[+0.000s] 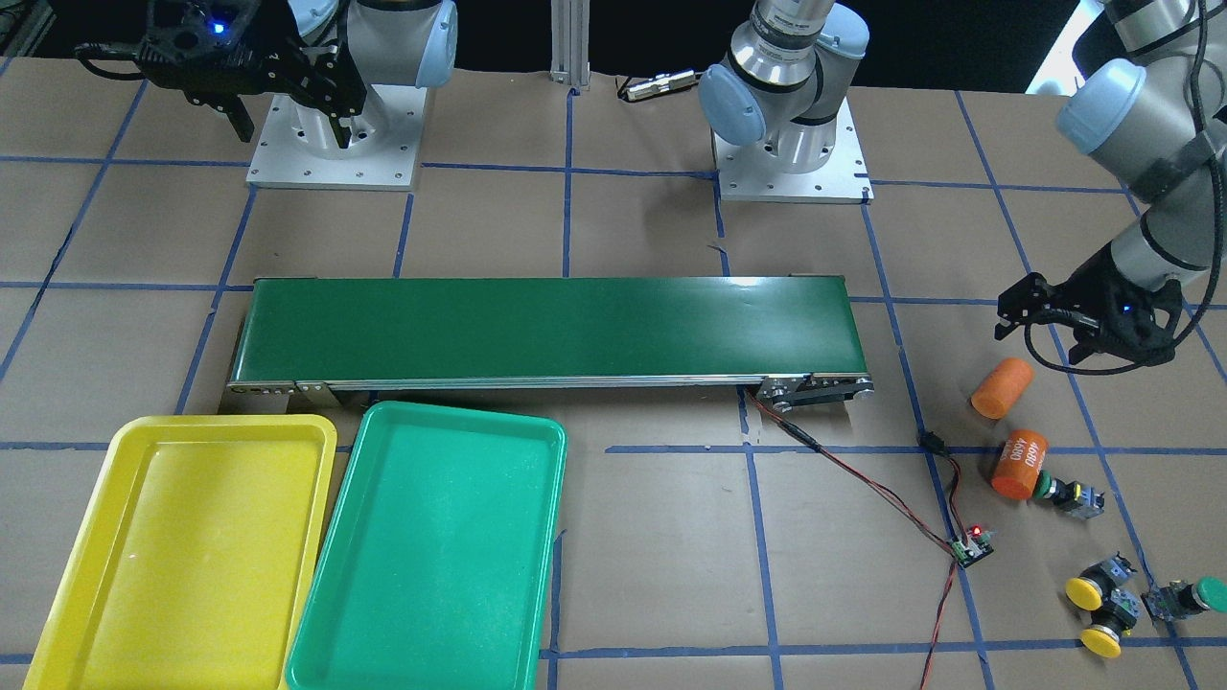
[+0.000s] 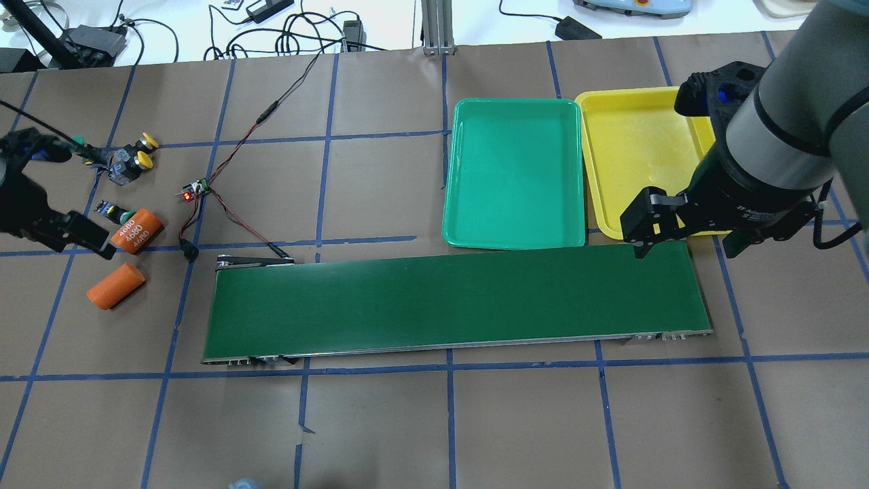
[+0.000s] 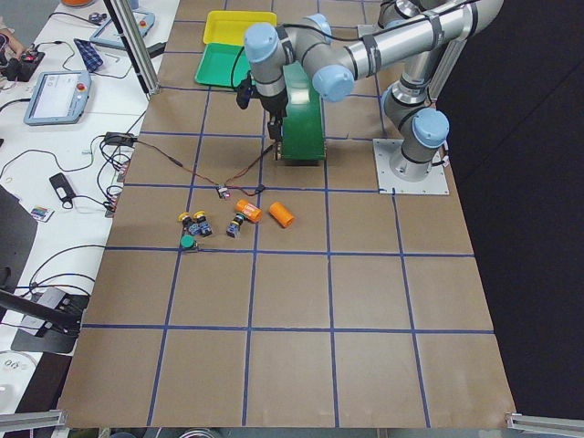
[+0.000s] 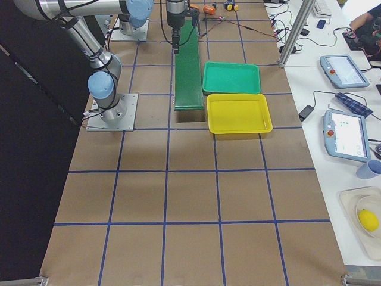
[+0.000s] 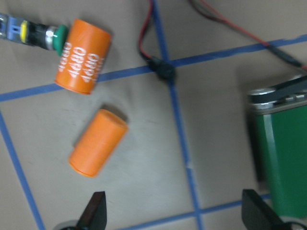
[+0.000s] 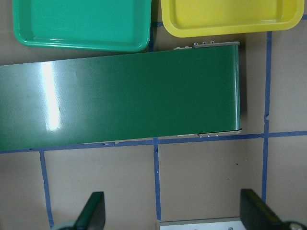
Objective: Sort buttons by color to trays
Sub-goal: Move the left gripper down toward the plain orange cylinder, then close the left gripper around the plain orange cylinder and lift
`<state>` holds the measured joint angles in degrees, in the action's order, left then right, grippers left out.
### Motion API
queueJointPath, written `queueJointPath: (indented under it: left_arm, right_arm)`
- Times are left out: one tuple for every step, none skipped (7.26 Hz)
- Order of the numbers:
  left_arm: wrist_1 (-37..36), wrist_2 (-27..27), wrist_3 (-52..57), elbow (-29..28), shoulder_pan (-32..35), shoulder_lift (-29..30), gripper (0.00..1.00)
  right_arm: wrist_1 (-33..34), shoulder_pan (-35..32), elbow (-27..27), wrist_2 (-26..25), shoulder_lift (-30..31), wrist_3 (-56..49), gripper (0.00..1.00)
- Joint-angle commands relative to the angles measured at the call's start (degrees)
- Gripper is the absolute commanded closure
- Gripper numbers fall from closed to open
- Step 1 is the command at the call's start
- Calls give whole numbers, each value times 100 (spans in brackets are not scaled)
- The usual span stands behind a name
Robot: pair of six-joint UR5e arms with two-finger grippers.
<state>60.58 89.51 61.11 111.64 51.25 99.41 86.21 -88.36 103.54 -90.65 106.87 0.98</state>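
- While the left gripper (image 5: 173,205) hangs spread wide, holding nothing, the buttons (image 1: 1086,591) lie apart on its far side.
- The right gripper (image 6: 172,200) is spread wide, empty.

A wide table (image 2: 529,421) fills the room's middle, covered in brown paper and marked into large squares by blue tape lines (image 2: 450,421); the paper shows a few small tears along the tape. An aluminium post (image 2: 438,27) stands upright at the table's far edge. Beyond that edge runs a white bench (image 3: 64,137), strewn with black cables (image 2: 299,27) and power bricks, two grey-framed tablets (image 4: 345,134), a mug (image 4: 369,170) and a plate bearing something round and yellow (image 4: 369,220). On the opposite side a black backdrop (image 4: 30,149) closes the scene off. Light is bright and even, with soft, short shadows.
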Motion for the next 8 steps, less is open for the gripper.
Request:
queueJointPath:
  left_arm:
    - [-846, -4, 1111, 262, -230, 612, 0]
    - [-1099, -13, 1697, 271, -230, 789, 0]
    - [-1319, -22, 1816, 367, -230, 912, 0]
    - [-1338, -39, 1843, 359, -230, 992, 0]
    - [-1338, -31, 1843, 359, -221, 1088, 15]
    - [-1321, -13, 1843, 350, -204, 1054, 70]
    - [-1234, 22, 1843, 376, -143, 889, 100]
    - [-1094, -21, 1835, 455, -142, 748, 100]
  right_arm:
    - [1, -6, 0, 4, 1, 7, 0]
    - [-16, 3, 0, -5, 1, 7, 0]
    - [10, 3, 0, -5, 1, 7, 0]
    - [10, -6, 0, -5, 1, 16, 0]
    - [-8, -6, 0, -5, 10, 16, 0]
    - [10, -6, 9, -5, 1, 16, 0]
    - [1, 3, 0, -5, 10, 16, 0]
    - [10, 3, 0, -5, 10, 16, 0]
